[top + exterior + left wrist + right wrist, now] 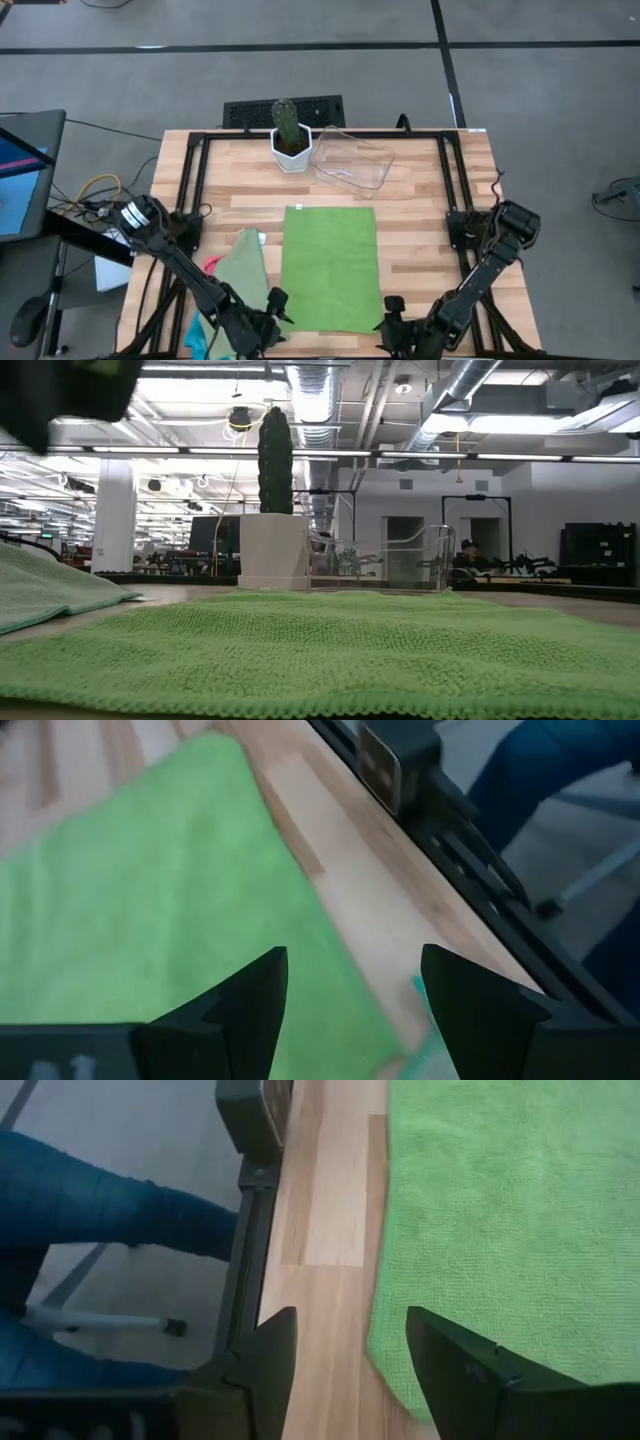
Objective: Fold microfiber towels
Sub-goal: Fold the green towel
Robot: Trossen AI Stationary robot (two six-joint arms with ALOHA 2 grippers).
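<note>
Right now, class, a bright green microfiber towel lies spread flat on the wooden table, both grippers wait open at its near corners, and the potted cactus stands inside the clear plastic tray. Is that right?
Not quite. The high view shows the potted cactus standing beside the clear plastic tray, not inside it. The rest holds: the bright green microfiber towel lies spread flat on the wooden table, with the left gripper and right gripper open at its near corners.

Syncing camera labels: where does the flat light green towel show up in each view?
High: flat green towel at table centre, between both arms.
Low: fills the foreground, in front of the cactus pot.
Left wrist: beyond the left gripper, fingers open.
Right wrist: beyond the right gripper, fingers open, near its corner.
Shared landmark: the towel's near edge by the table rim.
</note>
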